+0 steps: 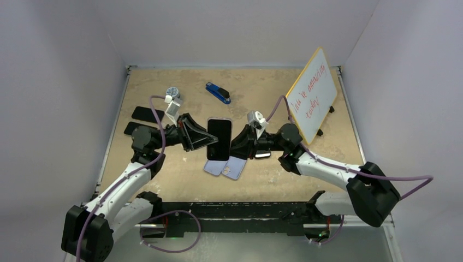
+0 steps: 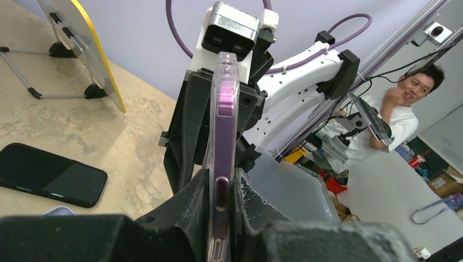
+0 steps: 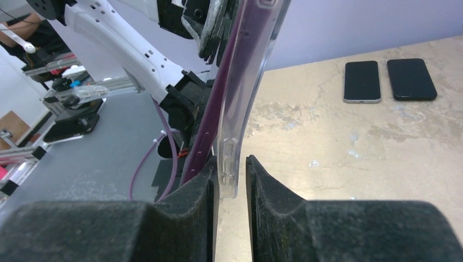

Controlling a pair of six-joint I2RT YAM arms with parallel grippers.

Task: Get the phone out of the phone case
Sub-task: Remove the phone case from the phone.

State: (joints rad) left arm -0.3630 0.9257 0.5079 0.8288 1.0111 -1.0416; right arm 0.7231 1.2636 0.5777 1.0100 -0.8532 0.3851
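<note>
A purple phone (image 1: 218, 139) in a clear phone case (image 3: 240, 109) hangs above the table's middle, screen up, between both arms. My left gripper (image 1: 203, 143) is shut on its left edge. In the left wrist view the fingers (image 2: 191, 213) press both faces of the phone (image 2: 223, 125). My right gripper (image 3: 232, 180) stands at the right edge. The case lip has come away from the purple phone body (image 3: 218, 98) and lies between the right jaws. It touches the left finger (image 3: 196, 191), and a narrow gap shows to the right finger.
An open lavender phone case lies on the table under the held phone. Two black phones (image 1: 146, 114) lie at the left, another (image 1: 262, 154) by the right arm. A blue object (image 1: 218, 93) lies at the back. A whiteboard (image 1: 312, 95) stands at the back right.
</note>
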